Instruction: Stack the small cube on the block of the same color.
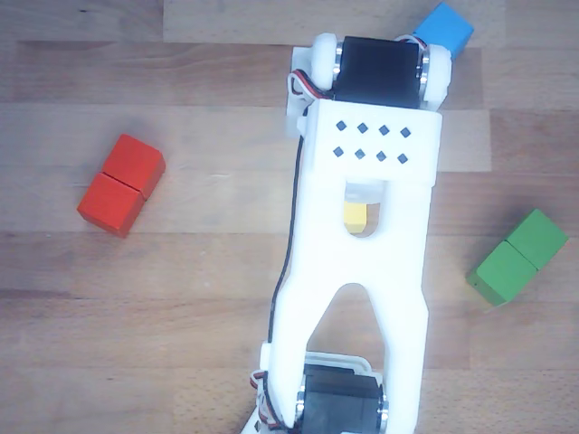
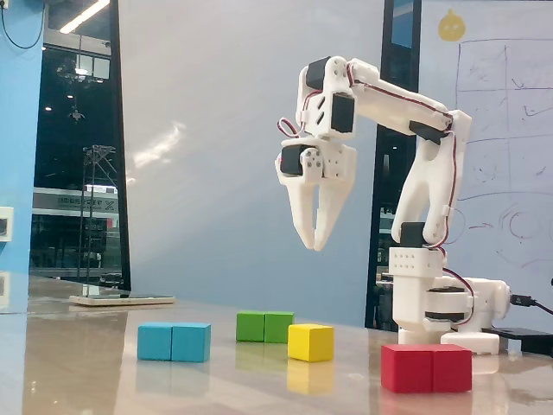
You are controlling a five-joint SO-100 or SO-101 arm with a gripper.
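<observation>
- Glossy wooden surface [image 2: 104, 363] fills the foreground of the fixed view, with a tall pale panel and dark glass behind it and a whiteboard at the right.
- White arm [image 2: 406, 104] rises from its base at the right of the fixed view, bends over at the top and points its hand [image 2: 313, 245] straight down.
- That hand hangs high in the air, well above all the blocks; its two fingers converge to nearly touching tips with only a narrow gap between them, and they grip nothing.
- From the fixed view the hand hangs over the surface roughly above the small yellow cube [image 2: 310, 342], which sits alone and untouched.
- From the other view, which looks straight down, the arm's white frame covers the middle, and only a sliver of the small yellow cube [image 1: 354, 217] shows through a slot in it.
- Just left of the cube in the fixed view, and a little farther back, lies the green double block [image 2: 264, 327]; seen from above, the green double block [image 1: 517, 258] lies at the right.
- Farther left in the fixed view lies the blue double block [image 2: 174, 341]; from above, only its corner [image 1: 443, 27] peeks out at the top beside the arm.
- Nearest the arm's base in the fixed view lies the red double block [image 2: 426, 368]; from above, the red double block [image 1: 121, 184] lies at the left, well apart from the others.
</observation>
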